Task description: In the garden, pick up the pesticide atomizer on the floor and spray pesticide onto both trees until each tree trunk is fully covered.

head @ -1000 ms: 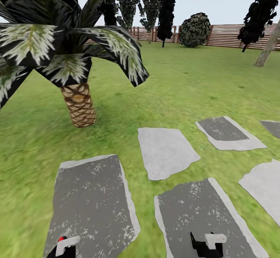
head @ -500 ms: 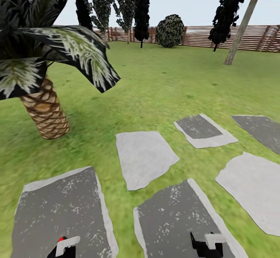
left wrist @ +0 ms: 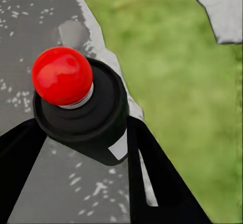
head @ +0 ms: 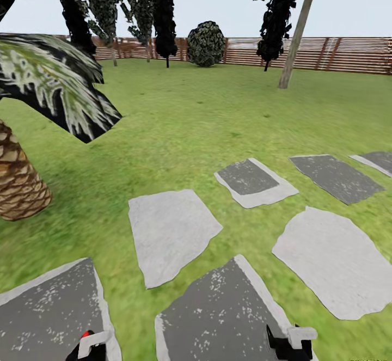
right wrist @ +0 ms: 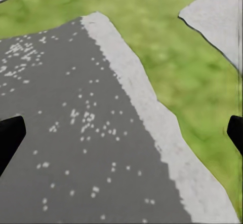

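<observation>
Far across the garden lawn, one tree rises with a smooth, leaning grey-brown trunk close to the fence. The pesticide atomizer is a dark bottle with a red round cap and a small white label. It sits between the black fingers of my left gripper, which is shut on it. In the head view the left gripper is at the lower edge, with the red cap just showing. My right gripper hangs over a dark paving slab. Its fingertips are spread wide, with nothing between them.
Grey and dark paving slabs lie in the grass ahead and to the right. A short palm with a criss-cross trunk stands close at the left, its fronds overhanging. A slatted wooden fence, dark narrow trees and a round bush line the far side.
The whole view has swung to the right. The palm slid to the left edge and the smooth-trunked tree came further into view. Both grippers sit as before.
</observation>
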Tool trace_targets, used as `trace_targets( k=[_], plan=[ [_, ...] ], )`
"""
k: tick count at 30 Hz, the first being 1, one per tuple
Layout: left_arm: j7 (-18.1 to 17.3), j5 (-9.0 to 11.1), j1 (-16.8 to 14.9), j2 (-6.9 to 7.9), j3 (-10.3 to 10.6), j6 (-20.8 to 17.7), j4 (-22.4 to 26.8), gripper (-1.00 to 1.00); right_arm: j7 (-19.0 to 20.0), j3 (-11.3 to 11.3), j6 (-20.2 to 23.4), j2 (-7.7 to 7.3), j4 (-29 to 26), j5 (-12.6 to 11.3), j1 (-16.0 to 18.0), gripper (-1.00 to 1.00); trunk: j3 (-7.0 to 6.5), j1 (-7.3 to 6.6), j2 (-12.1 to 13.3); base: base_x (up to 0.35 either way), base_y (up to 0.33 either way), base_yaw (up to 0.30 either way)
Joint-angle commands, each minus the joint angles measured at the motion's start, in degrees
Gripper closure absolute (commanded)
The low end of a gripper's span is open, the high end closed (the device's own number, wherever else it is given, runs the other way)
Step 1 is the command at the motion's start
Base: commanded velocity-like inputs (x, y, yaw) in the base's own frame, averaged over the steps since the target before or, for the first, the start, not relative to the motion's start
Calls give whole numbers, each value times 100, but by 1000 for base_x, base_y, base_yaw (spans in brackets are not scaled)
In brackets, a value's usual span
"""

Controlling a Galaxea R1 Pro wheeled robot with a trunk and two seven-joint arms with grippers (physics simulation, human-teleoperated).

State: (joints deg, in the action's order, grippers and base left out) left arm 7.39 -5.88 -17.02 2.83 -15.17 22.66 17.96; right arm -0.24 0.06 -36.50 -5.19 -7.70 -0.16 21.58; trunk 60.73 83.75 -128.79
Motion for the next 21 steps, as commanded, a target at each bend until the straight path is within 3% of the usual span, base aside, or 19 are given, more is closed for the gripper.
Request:
trace_targets(
  k=[1, 17, 21],
  plan=[
    [25, -62, -3, -2, -24, 19, -3, 100, -2, 2, -15, 0, 6, -1, 4, -100, 4, 1, -1, 243, -180, -300],
    [25, -54, -3, 13, -30, 19, -3, 100, -2, 2, -15, 0, 6, -1, 4, -100, 4, 1, -1, 280, -157, -300],
    [25, -54, -3, 16, -30, 19, -3, 100, -1, 2, -15, 0, 6, -1, 4, -100, 4, 1, -1, 334, -70, -79]
  ],
)
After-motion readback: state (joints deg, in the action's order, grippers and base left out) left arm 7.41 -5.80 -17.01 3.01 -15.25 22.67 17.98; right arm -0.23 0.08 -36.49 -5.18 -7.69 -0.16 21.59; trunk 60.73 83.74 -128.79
